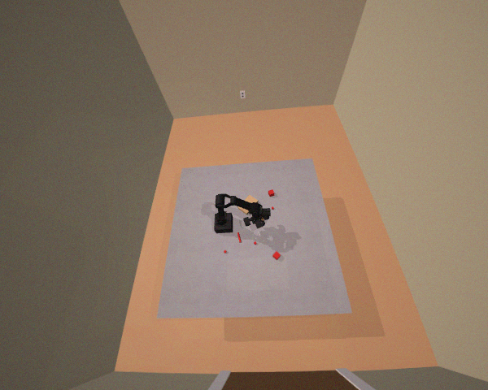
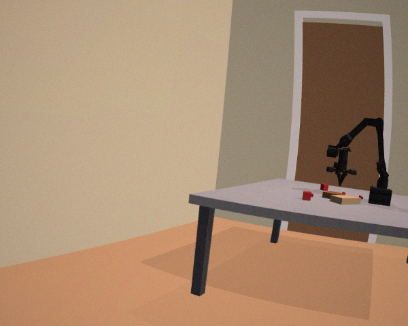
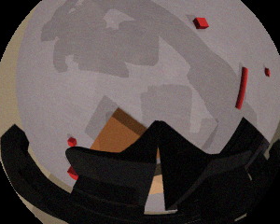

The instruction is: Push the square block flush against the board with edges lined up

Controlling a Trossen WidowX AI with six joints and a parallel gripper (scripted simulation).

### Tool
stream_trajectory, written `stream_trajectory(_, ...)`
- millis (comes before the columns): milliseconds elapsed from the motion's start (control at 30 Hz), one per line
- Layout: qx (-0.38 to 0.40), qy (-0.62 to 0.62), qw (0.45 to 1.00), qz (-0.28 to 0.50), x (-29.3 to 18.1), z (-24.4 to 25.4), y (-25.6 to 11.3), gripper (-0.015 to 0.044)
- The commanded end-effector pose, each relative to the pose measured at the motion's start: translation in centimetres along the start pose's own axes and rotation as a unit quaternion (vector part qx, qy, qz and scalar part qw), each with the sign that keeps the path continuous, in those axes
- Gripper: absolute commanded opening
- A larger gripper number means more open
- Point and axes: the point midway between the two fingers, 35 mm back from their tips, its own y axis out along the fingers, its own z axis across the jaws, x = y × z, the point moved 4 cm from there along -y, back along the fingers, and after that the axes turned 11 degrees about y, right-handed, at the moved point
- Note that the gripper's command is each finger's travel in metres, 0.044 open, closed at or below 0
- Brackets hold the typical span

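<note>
The square block (image 2: 332,193) (image 3: 114,137) is brown and lies flat; the arm hides most of it in the top view. The light tan board (image 1: 250,199) (image 2: 348,199) (image 3: 156,188) lies near it, partly under the arm in the top view. In the wrist view a thin grey strip shows between block and board through the gap between the fingers; the rest of their facing sides is hidden. My gripper (image 2: 340,184) (image 3: 158,125) is shut and empty, pointing down. Its tips are above the level of the block top in the exterior view.
Red cubes stand at the back (image 1: 271,192) and front right (image 1: 276,255) of the grey table (image 1: 202,285). A red stick (image 1: 239,237) (image 3: 242,89) lies near the arm's base (image 1: 223,223) (image 2: 379,195). Small red pieces (image 1: 272,208) (image 1: 254,243) (image 1: 224,252) lie around.
</note>
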Motion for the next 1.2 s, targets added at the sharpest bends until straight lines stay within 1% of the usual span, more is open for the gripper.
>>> stream_trajectory(0,0.000,-0.079,0.997,0.000,-0.3,1.4,-0.1,0.0000)
stream_trajectory(367,0.002,-0.262,0.965,-0.001,-1.1,4.9,-0.2,0.0000)
stream_trajectory(733,0.003,-0.433,0.902,-0.001,-2.1,8.1,0.1,0.0000)
stream_trajectory(800,0.003,-0.452,0.892,-0.001,-2.2,8.4,0.1,0.0000)
stream_trajectory(1000,0.003,-0.452,0.892,-0.001,-2.2,8.4,0.1,0.0000)
stream_trajectory(1067,0.003,-0.452,0.892,-0.001,-2.2,8.5,1.4,0.0000)
stream_trajectory(1133,0.003,-0.453,0.891,-0.001,-2.2,8.6,4.5,0.0000)
stream_trajectory(1167,0.003,-0.454,0.891,-0.001,-2.2,8.5,5.4,0.0000)
